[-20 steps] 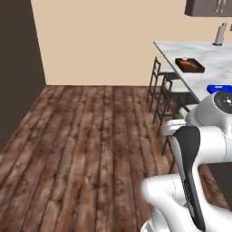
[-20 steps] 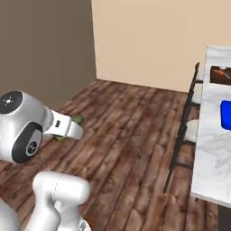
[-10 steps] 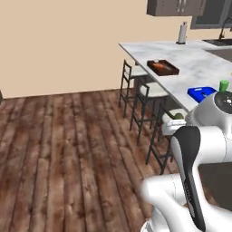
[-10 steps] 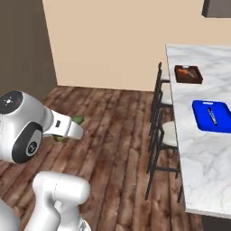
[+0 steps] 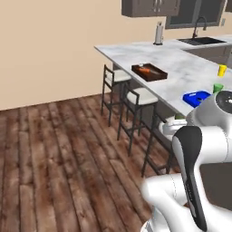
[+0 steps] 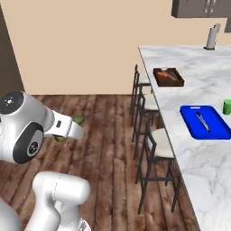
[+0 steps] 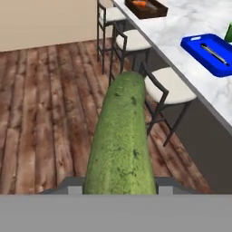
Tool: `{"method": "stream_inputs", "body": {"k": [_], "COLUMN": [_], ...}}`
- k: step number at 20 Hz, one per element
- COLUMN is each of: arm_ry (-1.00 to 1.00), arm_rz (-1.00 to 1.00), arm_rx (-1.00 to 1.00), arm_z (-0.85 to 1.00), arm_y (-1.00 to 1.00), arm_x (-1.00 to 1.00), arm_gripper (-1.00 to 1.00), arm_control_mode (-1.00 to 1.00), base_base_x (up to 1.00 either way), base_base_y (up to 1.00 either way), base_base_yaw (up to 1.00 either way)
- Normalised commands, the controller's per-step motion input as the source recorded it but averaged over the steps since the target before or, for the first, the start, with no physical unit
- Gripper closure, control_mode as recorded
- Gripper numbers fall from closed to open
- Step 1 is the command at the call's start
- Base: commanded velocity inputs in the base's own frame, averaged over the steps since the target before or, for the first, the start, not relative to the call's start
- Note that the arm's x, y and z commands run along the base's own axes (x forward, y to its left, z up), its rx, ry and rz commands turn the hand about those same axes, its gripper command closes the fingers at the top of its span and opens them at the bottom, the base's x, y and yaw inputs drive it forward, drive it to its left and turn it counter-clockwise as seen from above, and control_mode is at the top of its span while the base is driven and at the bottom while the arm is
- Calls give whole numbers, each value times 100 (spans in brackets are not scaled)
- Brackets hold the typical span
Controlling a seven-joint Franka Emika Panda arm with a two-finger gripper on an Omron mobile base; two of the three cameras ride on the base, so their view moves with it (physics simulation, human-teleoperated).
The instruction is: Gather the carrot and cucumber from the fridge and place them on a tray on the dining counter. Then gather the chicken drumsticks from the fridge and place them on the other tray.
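I see cucumber clamped lengthwise in gripper, jutting forward past tips. Dark tray on counter holds carrot; blue tray holds dark utensil.

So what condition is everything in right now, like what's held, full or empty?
cucumber: gripped lengthwise in the gripper, carried above the wood floor.
brown tray: on the dining counter, already holds the carrot.
blue tray: on the counter, holds only a dark utensil.
green cup: upright beside the blue tray.
stools: upright, pushed in along the counter.
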Motion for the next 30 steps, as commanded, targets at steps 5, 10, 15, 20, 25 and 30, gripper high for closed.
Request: {"method": "stream_inputs", "body": {"k": [5,10,15,20,25,30], "arm_ry": [0,0,0,0,0,0], "arm_rz": [0,0,0,0,0,0], "arm_rx": [0,0,0,0,0,0], "arm_z": [0,0,0,0,0,0], "arm_y": [0,0,0,0,0,0], "arm_x": [0,0,0,0,0,0], "arm_gripper": [100,100,100,100,100,100], "arm_control_mode": [100,100,100,100,100,100], "base_base_x": [68,66,58,54,48,46], "base_base_y": [70,65,59,65,62,56], "base_base_yaw": [-30,-30,-31,-32,-32,-33]}}
